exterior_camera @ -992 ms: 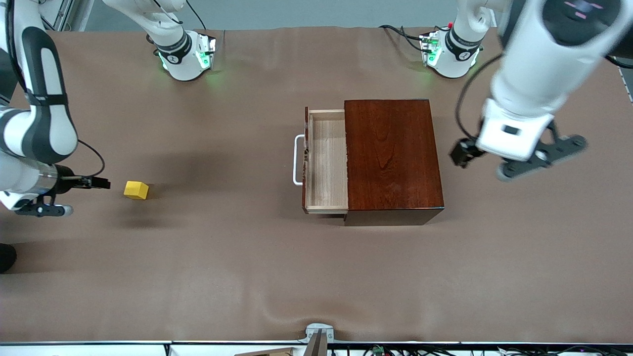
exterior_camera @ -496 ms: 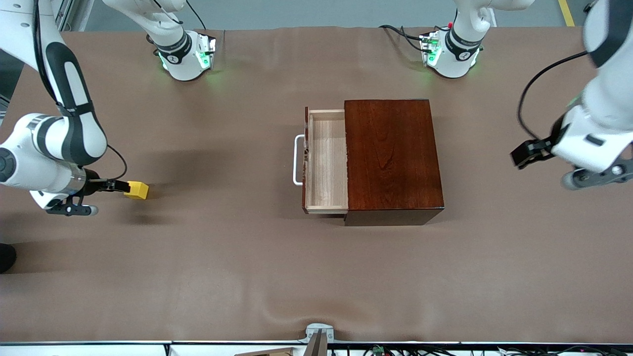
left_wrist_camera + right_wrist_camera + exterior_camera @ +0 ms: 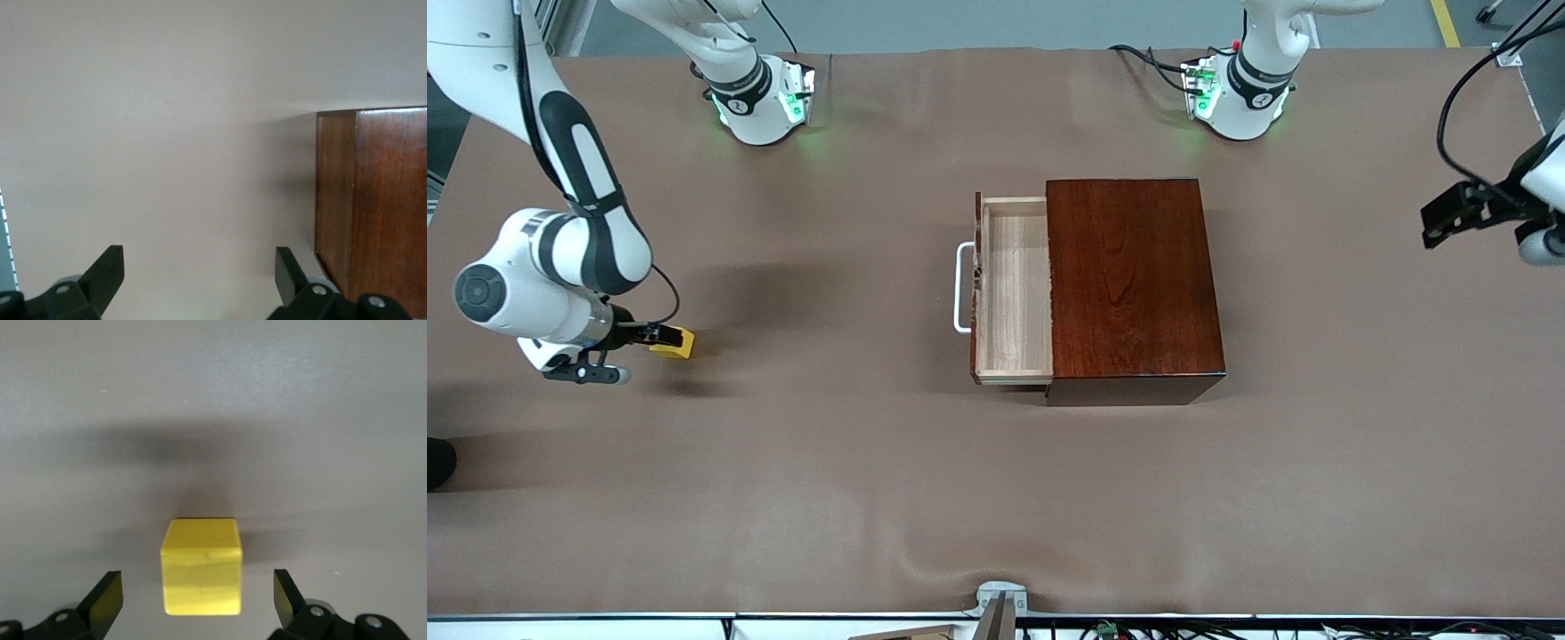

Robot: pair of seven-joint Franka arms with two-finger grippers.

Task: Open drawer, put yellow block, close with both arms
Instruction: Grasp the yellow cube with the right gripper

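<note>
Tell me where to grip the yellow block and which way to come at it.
Grip the yellow block across its two flat side faces, coming down from above. It sits flat on the table, squared between the open jaws of the right gripper, with bare cloth around it.

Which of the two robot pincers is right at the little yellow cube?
The right pincer, toward the right arm's end of the table: its open fingers flank the yellow block, not gripping yet. The left pincer, also open, is off past the wooden box.

no readable text, labels or numbers anywhere
</note>
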